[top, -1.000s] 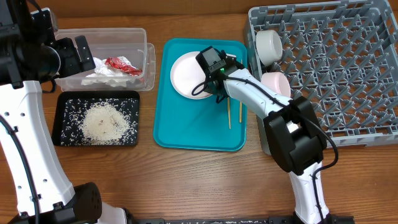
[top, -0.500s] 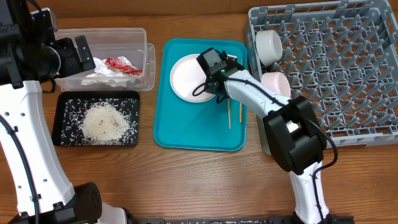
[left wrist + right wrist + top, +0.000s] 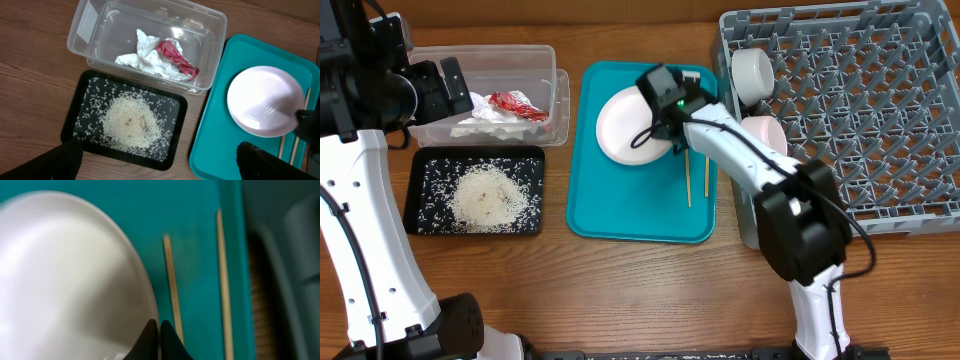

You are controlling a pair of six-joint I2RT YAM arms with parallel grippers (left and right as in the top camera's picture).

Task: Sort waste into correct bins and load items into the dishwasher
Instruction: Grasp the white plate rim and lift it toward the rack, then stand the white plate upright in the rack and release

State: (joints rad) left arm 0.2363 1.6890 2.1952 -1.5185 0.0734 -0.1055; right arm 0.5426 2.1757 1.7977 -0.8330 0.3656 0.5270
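Observation:
The large white plate (image 3: 623, 127) lies on the teal tray (image 3: 630, 215), its right edge raised. My right gripper (image 3: 667, 138) is shut on that right rim; in the right wrist view the fingertips (image 3: 159, 326) pinch the plate's edge (image 3: 65, 275). Two wooden chopsticks (image 3: 688, 180) lie on the tray just right of the plate, and show in the right wrist view (image 3: 172, 290). My left gripper (image 3: 450, 82) is open and empty above the clear tub (image 3: 490, 58), which holds the red wrapper (image 3: 517, 105) and crumpled white paper (image 3: 478, 125). Rice (image 3: 485, 195) lies in the black tray (image 3: 420, 190).
The grey dish rack (image 3: 860, 110) stands at the right. A white bowl (image 3: 753, 72) and a light pink bowl (image 3: 763, 132) sit at its left edge. The tub and black tray stand close together left of the teal tray.
My right gripper has moved slightly toward the far side and up with the plate's rim, tilting the plate. The left arm has not moved.

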